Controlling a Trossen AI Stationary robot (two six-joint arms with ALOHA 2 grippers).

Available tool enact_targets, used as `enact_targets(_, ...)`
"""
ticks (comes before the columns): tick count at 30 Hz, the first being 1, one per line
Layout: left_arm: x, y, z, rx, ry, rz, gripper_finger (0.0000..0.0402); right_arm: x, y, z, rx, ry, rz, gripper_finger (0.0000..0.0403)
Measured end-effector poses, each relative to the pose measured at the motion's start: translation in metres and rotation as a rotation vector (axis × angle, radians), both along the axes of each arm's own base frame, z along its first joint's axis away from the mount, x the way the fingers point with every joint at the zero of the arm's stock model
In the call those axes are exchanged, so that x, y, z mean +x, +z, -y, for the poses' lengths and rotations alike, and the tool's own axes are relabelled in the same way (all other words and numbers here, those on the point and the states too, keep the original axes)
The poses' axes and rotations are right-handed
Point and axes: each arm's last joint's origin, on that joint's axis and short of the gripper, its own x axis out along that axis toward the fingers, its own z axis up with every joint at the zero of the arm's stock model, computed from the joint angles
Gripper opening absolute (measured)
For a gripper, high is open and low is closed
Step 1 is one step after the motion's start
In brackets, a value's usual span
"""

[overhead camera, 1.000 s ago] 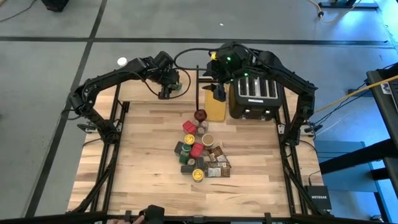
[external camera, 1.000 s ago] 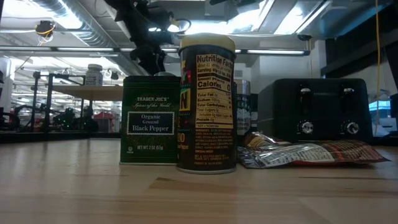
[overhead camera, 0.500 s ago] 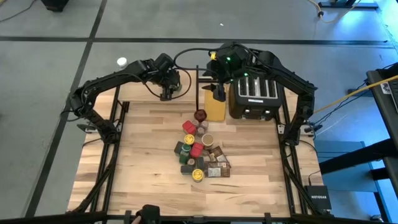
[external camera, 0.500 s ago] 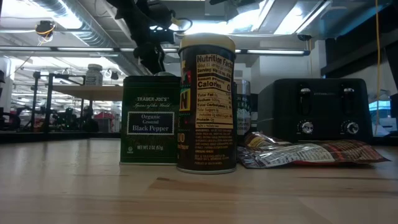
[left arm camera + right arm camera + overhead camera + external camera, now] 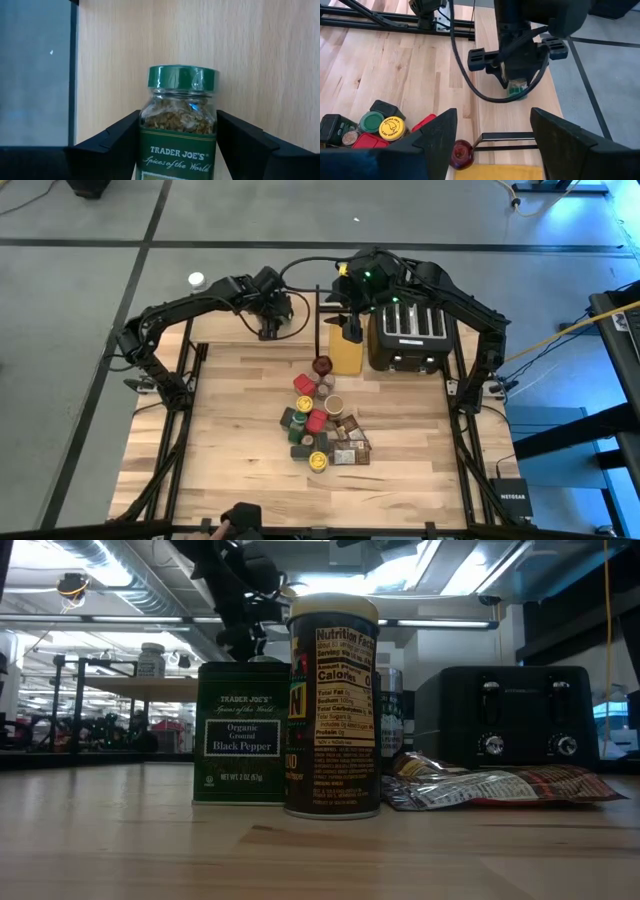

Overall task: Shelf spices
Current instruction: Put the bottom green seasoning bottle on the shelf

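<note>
My left gripper (image 5: pixel 270 323) is over the shelf (image 5: pixel 225 330), a light-wood plank at the table's far edge, and is shut on a green-lidded glass spice jar (image 5: pixel 180 115). The right wrist view shows that jar (image 5: pixel 516 89) under the left gripper, low over the shelf plank (image 5: pixel 487 110). Most spices lie in a pile (image 5: pixel 320 425) at the table's middle; a black pepper tin (image 5: pixel 240 730) and a dark jar (image 5: pixel 333 705) stand nearest the low camera. My right gripper (image 5: pixel 492 150) hangs open above the yellow board (image 5: pixel 345 348), with nothing between its fingers. My left gripper pinches the jar's glass body (image 5: pixel 147 125) just below the green lid, one finger (image 5: pixel 115 145) on each side. The fingers come slanting down from above. Whether the jar's bottom touches the shelf I cannot tell.
A black toaster (image 5: pixel 408 335) stands at the far right beside the yellow board. A dark red knob-like object (image 5: pixel 321 365) lies just in front of the board. A flat packet (image 5: pixel 490 785) lies near the toaster. A white-lidded jar (image 5: pixel 150 660) stands on the shelf plank in the low view.
My left gripper has turned a little at the wrist over the shelf, keeping the jar in its hold; it stays in the same place.
</note>
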Motion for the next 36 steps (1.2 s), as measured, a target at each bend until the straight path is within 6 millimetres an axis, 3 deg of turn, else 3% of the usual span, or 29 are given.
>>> enact_targets(8,0.000,0.000,0.000,-0.007,0.029,0.008,0.0231,0.000,0.000,0.000,0.004,0.006,0.002,0.0259)
enact_targets(16,0.000,0.005,0.003,-0.021,0.087,0.053,0.0194,0.000,0.000,0.000,0.004,0.006,0.003,0.0259)
enact_targets(32,-0.028,0.067,0.030,-0.070,0.219,0.461,0.0194,0.000,0.000,0.000,0.005,0.006,-0.001,0.0259)
enact_targets(36,-0.036,0.069,0.043,-0.043,0.224,0.590,0.0195,0.000,0.000,0.000,0.006,0.006,-0.004,0.0259)
